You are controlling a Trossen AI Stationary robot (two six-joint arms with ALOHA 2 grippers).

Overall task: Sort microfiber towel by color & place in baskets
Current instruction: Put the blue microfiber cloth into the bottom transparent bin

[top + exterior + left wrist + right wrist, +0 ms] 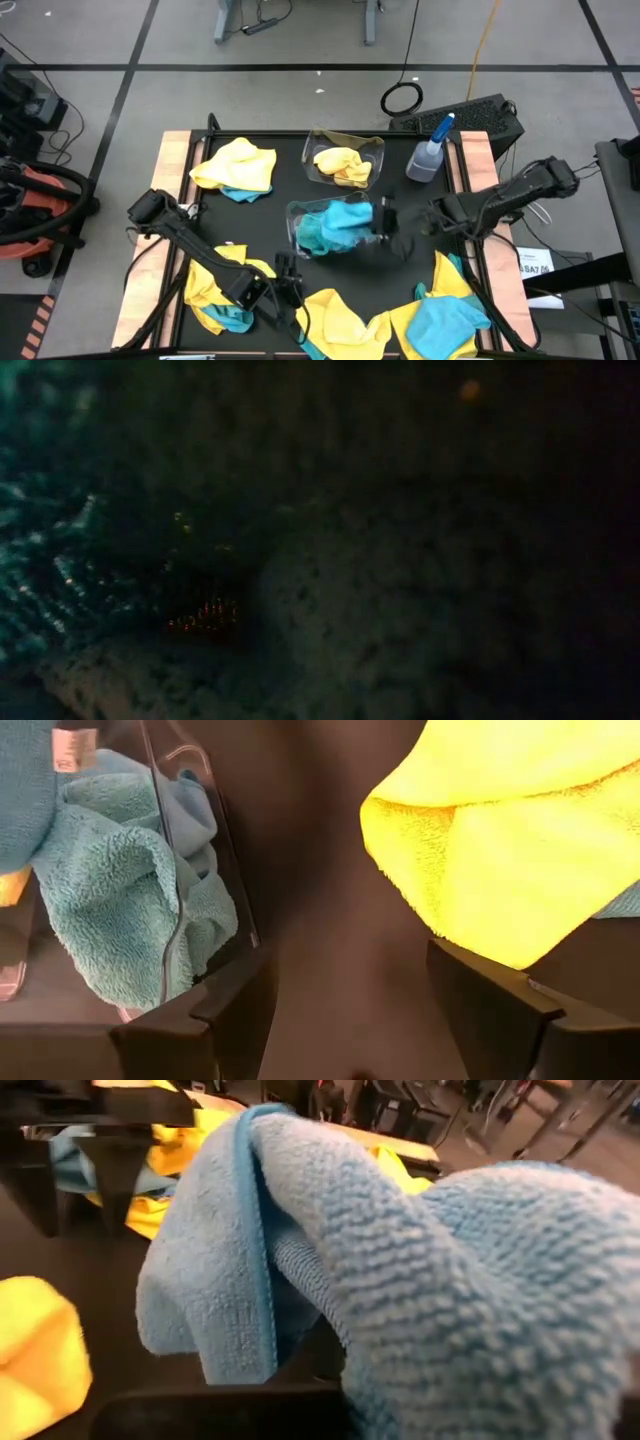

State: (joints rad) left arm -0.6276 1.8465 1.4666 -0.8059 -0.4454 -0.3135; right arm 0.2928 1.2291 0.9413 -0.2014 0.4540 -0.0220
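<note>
Black tabletop (270, 165), right gripper (385, 228) seemingly clamping blue towel (345, 222) over basket (296, 225), left gripper (283, 292) open, empty.

Right gripper (385, 228) holds a turquoise fuzzy microfiber towel (345, 222) over the clear rectangular plastic basket (296, 222) mid-tabletop.

Blue towel (345, 222) draped over clear basket (296, 222)
</note>
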